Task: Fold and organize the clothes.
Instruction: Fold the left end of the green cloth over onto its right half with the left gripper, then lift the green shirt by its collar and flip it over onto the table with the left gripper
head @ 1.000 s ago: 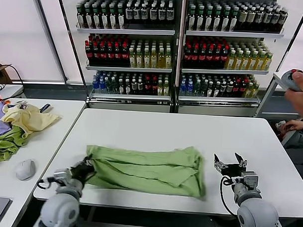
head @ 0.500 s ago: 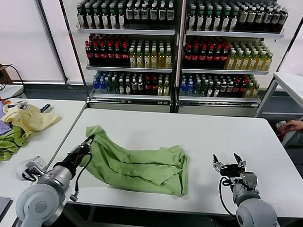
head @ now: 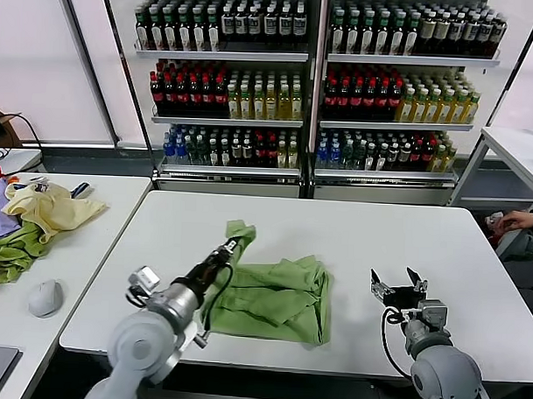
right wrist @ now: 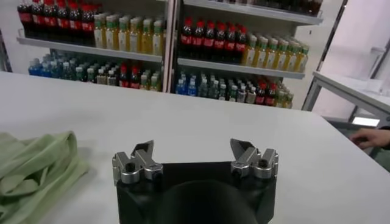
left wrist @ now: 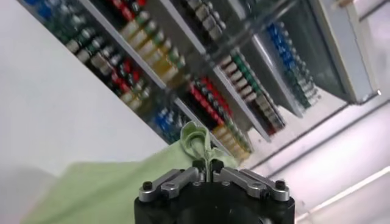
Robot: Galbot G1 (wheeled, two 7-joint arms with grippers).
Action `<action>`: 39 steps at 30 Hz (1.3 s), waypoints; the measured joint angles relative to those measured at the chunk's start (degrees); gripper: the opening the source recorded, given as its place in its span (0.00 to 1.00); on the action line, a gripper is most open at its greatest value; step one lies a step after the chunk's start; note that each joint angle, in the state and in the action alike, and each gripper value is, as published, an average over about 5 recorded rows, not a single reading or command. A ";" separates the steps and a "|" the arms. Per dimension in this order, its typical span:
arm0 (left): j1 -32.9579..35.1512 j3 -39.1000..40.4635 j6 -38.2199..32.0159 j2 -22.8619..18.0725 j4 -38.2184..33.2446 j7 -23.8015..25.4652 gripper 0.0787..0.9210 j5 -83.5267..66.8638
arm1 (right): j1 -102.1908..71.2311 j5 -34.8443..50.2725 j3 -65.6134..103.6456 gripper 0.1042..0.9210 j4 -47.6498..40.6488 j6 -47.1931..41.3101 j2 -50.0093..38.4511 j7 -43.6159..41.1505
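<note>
**Left end of shirt lifted, fold heading over the left part of the pile**

Pinched in the left gripper (head: 233, 246): one end of the light-green shirt (head: 276, 298), fingers pressed together on a bunched peak of cloth, seen poking up past the jaws in the left wrist view (left wrist: 198, 137). Raised off the white table (head: 353, 233), with a sloping sheet of fabric hanging from the grip down to the rest of the pile. Remaining bulk lying flat and rumpled below and beyond the grip, toward the robot's right, long axis running side to side across the table.

Probably a lengthwise fold: held end likely to be let go over the left part of the resting cloth. Left gripper the nearer one by far, already in contact. Risk judged: loose layers sliding or bunching under the carried end.

Right gripper (head: 397, 287) spread wide, holding nothing, low over the table just beside the shirt's right edge, apart from it; cloth visible off to one side in its wrist view (right wrist: 36, 170).

No containers in sight; shelves of bottles (head: 314, 79) behind.
</note>
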 measured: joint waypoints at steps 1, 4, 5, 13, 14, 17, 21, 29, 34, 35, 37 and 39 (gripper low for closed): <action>-0.85 1.14 -0.06 -0.51 0.96 -0.06 0.04 0.28 | 0.11 0.00 -0.01 0.88 -0.10 0.01 0.01 -0.04; -3.22 4.31 -0.06 -1.88 3.91 -0.16 0.04 1.25 | 0.46 0.00 -0.10 0.88 -0.38 0.01 0.07 -0.18; -3.94 5.31 0.01 -2.29 4.90 -0.13 0.04 1.63 | 0.58 -0.01 -0.16 0.88 -0.47 0.01 0.09 -0.22; -7.31 11.56 1.47 -4.32 10.26 0.91 0.20 4.40 | 1.27 0.00 -0.36 0.88 -1.14 0.19 0.10 -0.29; -7.48 12.15 1.58 -4.47 10.50 1.09 0.24 4.72 | 1.27 -0.01 -0.36 0.88 -1.20 0.23 0.12 -0.30; -7.87 13.45 1.65 -5.08 10.88 1.53 0.35 5.52 | 1.27 -0.08 -0.45 0.88 -1.40 0.29 0.25 -0.31; -8.02 14.13 1.59 -5.60 11.02 1.98 0.48 6.15 | 1.36 -0.29 -0.67 0.88 -1.62 0.31 0.44 -0.34; -5.56 11.84 1.02 -4.19 9.32 2.35 0.76 8.94 | 1.44 -0.56 -0.93 0.88 -1.68 0.58 0.57 -0.46; -1.90 8.45 -0.61 -1.98 9.39 1.74 0.87 17.92 | 1.34 -0.93 -1.14 0.88 -1.48 0.74 0.80 -0.53; -1.08 7.78 -0.89 -1.58 9.58 1.53 0.88 20.38 | 1.31 -1.00 -1.15 0.88 -1.39 0.75 0.83 -0.54; 0.59 6.69 -1.27 -0.95 10.02 1.12 0.88 25.31 | 1.23 -1.11 -1.16 0.88 -1.20 0.78 0.86 -0.55; 2.22 6.01 -1.39 -0.57 10.35 0.81 0.88 29.68 | 1.09 -1.19 -1.13 0.88 -0.96 0.80 0.86 -0.56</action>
